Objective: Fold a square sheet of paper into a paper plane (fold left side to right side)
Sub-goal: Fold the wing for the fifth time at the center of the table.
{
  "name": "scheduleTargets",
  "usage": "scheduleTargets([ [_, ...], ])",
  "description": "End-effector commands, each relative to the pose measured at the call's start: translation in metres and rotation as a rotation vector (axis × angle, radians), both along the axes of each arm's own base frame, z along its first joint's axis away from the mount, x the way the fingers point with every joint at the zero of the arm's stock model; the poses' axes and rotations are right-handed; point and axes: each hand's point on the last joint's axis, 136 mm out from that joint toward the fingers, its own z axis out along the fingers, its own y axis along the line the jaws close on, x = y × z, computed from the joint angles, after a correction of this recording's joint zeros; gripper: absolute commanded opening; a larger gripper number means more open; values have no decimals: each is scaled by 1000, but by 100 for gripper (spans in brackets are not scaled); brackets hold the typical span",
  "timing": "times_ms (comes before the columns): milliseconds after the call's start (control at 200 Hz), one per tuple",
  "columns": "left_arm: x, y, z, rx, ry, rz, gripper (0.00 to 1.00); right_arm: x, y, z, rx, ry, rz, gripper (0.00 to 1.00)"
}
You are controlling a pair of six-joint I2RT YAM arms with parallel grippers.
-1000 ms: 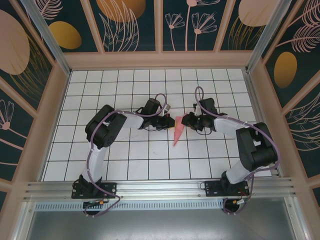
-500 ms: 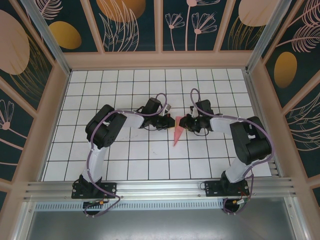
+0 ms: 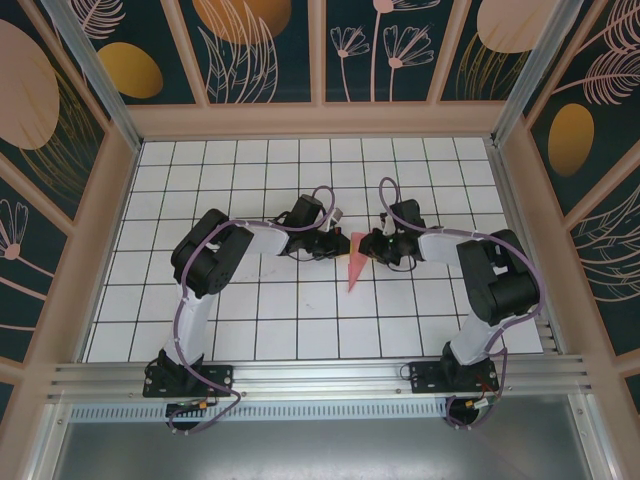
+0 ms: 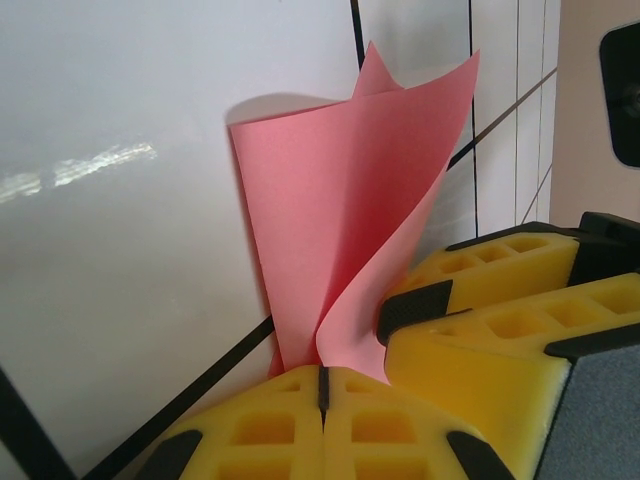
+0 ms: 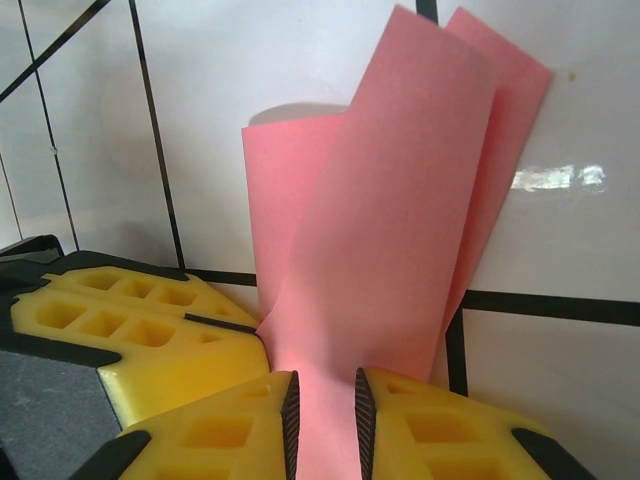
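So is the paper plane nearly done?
Close, I think. The pink paper is already folded into a slim pointed shape. The left jaws are pinching its wide end, and the right jaws are part open around it. Its flaps curl apart, so they probably need pressing flat before it's finished.

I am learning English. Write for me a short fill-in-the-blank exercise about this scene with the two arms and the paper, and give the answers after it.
1. The paper is ___ in colour.
2. The left hand is shut on the ___.
3. The right hand has ___ fingers.
4. The table has white tiles with ___ lines.

Missing words: pink; paper; yellow; black.
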Motion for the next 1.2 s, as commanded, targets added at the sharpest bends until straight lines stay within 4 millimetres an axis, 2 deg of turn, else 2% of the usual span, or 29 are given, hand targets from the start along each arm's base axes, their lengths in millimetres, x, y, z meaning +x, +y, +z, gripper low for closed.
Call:
scheduleTargets([
  [0,5,25,-59,184,-3,73,0,10,1,18,-6,-55,10,26],
  [170,5,26,-58,187,-10,77,0,12,-8,31,-29,-88,-6,27],
  [330,6,30,-59,192,-10,89,0,11,-17,32,-59,-90,-19,27],
  [540,6,31,-61,200,-6,95,0,6,-5,37,21,-91,7,26],
  [696,7,33,-62,207,-6,102,0,0,6,32,76,-61,28,24],
  [851,8,33,-64,209,-1,104,0,-13,18,24,91,-21,58,22],
  [1191,7,33,-67,213,3,102,0,-52,17,24,134,-5,43,21],
])
